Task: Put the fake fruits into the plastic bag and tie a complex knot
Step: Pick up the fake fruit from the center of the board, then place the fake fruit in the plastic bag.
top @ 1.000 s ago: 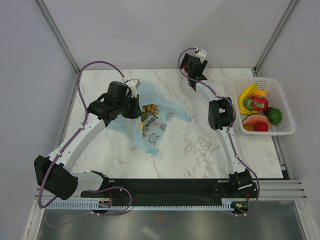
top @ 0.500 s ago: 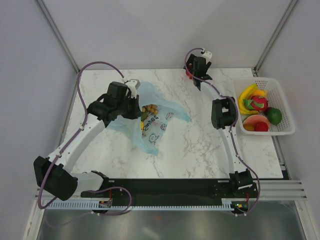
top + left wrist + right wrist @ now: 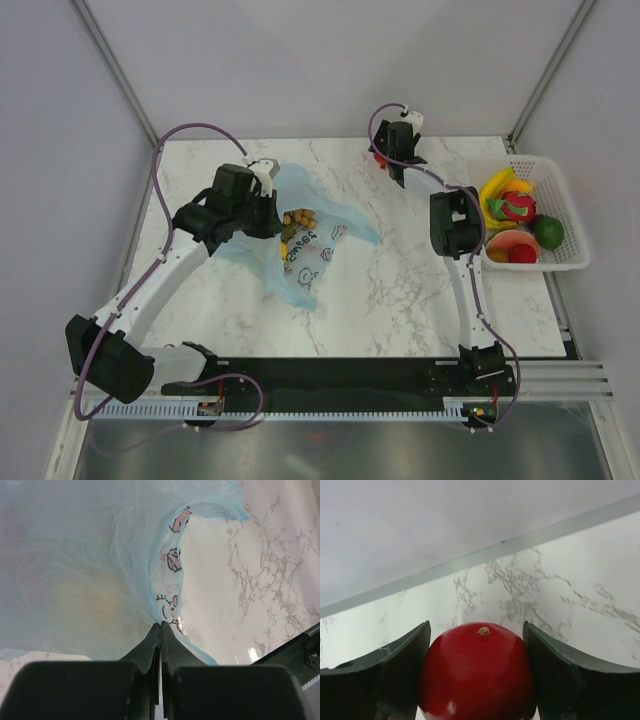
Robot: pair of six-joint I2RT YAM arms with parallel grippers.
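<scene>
L gripper (image 3: 161, 626) is clamped tight on a fold of the blue bag (image 3: 300, 262), which lies on the left half of the worktop (image 3: 390, 290) w/ a tan fruit (image 3: 298, 218) showing inside. R gripper (image 3: 476, 630), at the far edge, is closed round 1 red fruit (image 3: 477, 677), fingers (image 3: 395, 670) against both its sides. Bananas (image 3: 492, 192) etc. sit in the white basket (image 3: 574, 215) at the right edge.

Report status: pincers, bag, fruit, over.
Left pincer shut on plastic bag edge. Right pincer straddles red fruit at far table edge, grip unconfirmed. Tan cluster in bag; other fruits in white basket.
</scene>
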